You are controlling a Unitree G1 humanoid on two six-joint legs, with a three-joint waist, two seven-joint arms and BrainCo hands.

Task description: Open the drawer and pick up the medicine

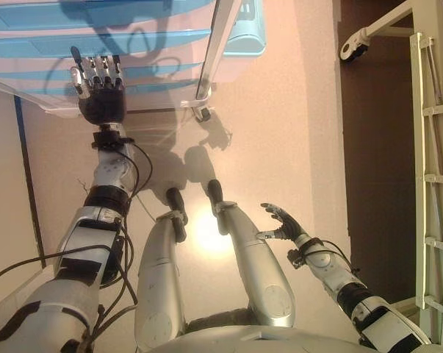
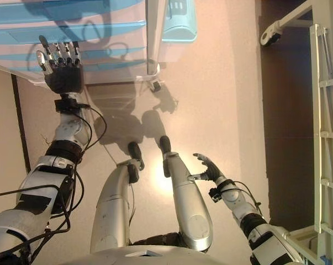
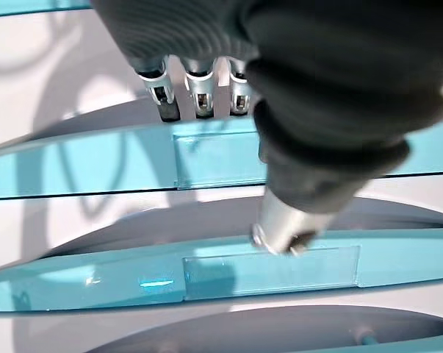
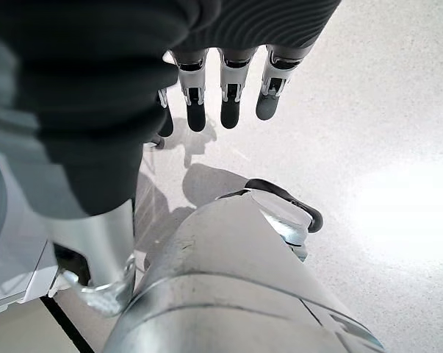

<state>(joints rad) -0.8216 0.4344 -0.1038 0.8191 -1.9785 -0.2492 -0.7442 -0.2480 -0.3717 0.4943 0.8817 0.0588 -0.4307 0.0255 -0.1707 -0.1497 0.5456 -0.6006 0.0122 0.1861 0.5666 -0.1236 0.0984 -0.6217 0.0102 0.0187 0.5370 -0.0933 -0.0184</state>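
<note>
The left hand (image 1: 100,88) is raised to the front of the drawer unit (image 1: 155,44), fingers (image 1: 96,70) straight and spread a little, holding nothing. Its fingertips lie against a blue drawer (image 3: 96,165) by the clear handle (image 3: 217,158); a second blue drawer (image 3: 96,283) sits next to it, and both look closed. The unit stands at the far left on the floor (image 1: 280,132). No medicine shows. The right hand (image 1: 283,220) hangs low at the near right, fingers relaxed and empty. A white frame (image 1: 430,147) stands at the far right.

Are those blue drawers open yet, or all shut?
All shut, it seems: the drawers sit flush in the left wrist view, and the left hand, fingers straight, only reaches toward them.
</note>
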